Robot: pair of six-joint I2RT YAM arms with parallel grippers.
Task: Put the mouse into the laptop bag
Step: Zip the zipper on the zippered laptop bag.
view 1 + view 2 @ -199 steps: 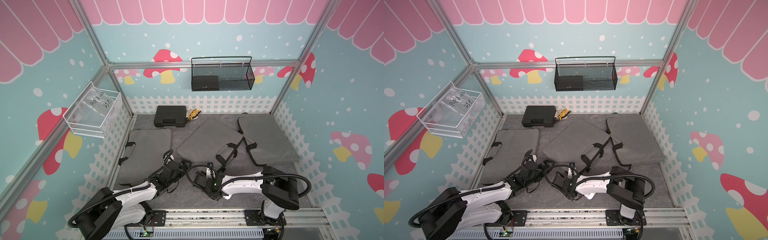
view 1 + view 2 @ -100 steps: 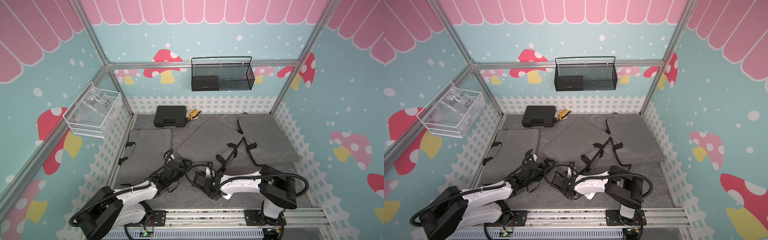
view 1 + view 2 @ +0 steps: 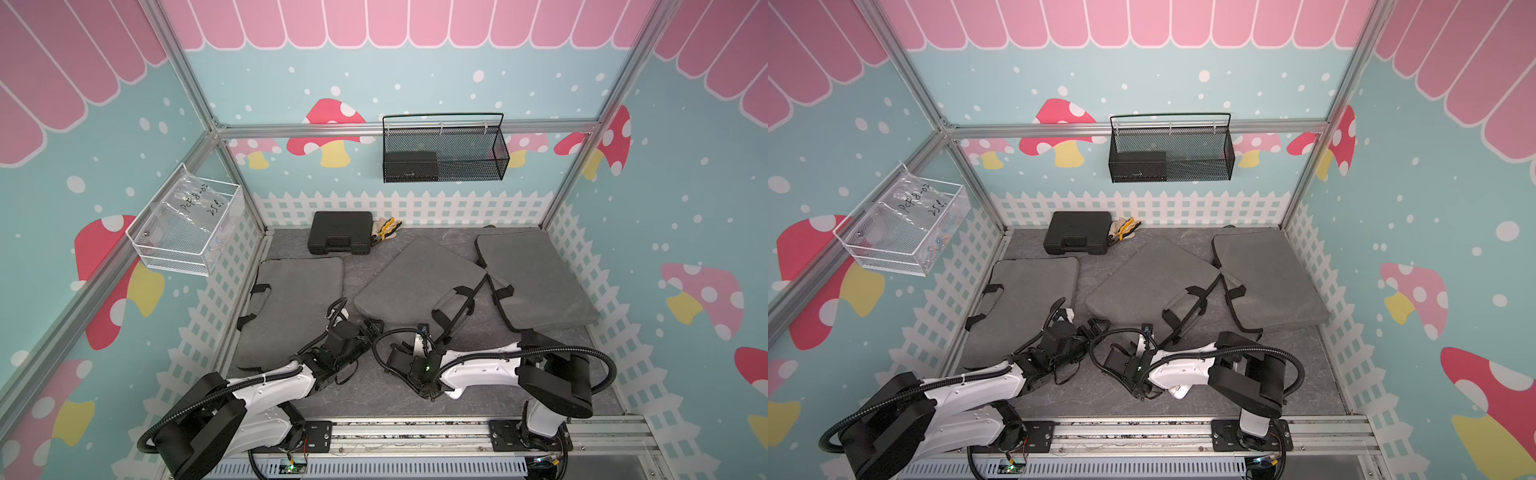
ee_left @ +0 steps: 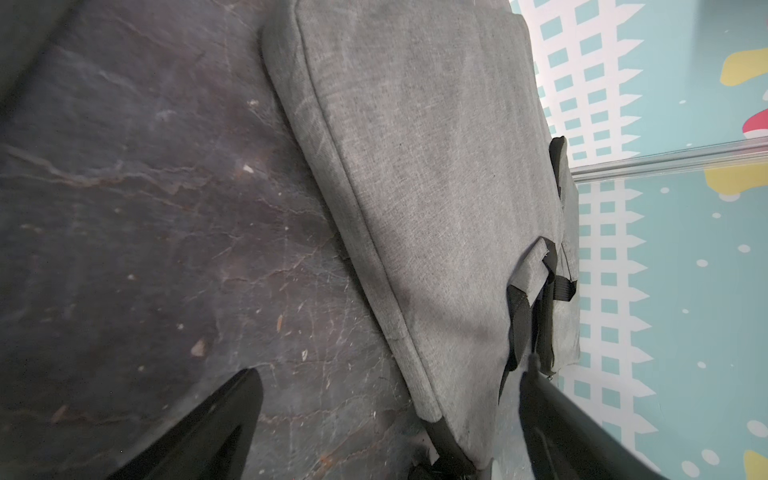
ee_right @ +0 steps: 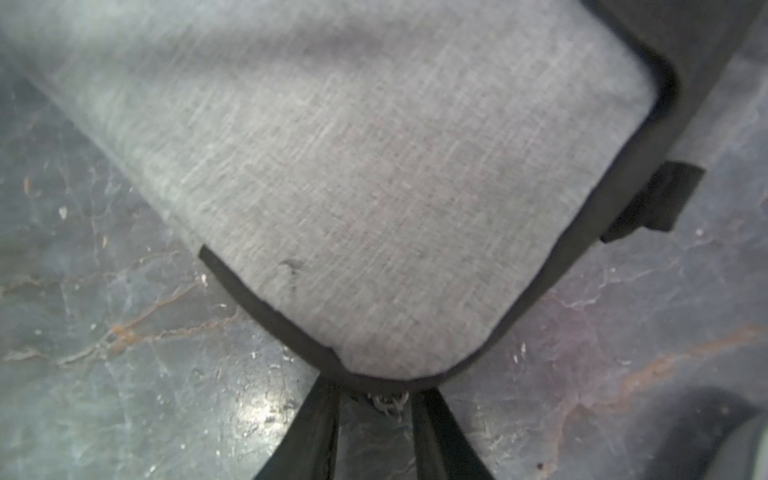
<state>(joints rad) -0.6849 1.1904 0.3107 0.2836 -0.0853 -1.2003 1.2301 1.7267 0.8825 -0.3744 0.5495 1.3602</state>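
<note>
I cannot pick out the mouse in any view. Three grey laptop bags lie on the dark floor; the middle bag point(image 3: 415, 282) point(image 5: 353, 166) is turned at an angle. At its near corner my right gripper point(image 5: 374, 399) point(image 3: 415, 341) has its fingers close together with a gap. The small metal zipper pull point(image 5: 390, 403) sits between the tips and looks untouched. My left gripper point(image 4: 388, 372) point(image 3: 370, 328) is wide open at the same bag's point(image 4: 436, 208) near-left edge. That edge and its black zipper band point(image 4: 440, 432) lie between the fingers.
The left bag point(image 3: 295, 307) and right bag point(image 3: 536, 278) flank the middle one, which has black handle straps point(image 3: 461, 299). At the back stand a black case point(image 3: 340, 232) and gloves point(image 3: 386, 228). A black mesh basket point(image 3: 444, 153) and a white wire basket point(image 3: 187, 228) hang on the walls.
The left gripper has stayed still at the middle bag. The right gripper stays at the bag's near corner, barely shifted.
</note>
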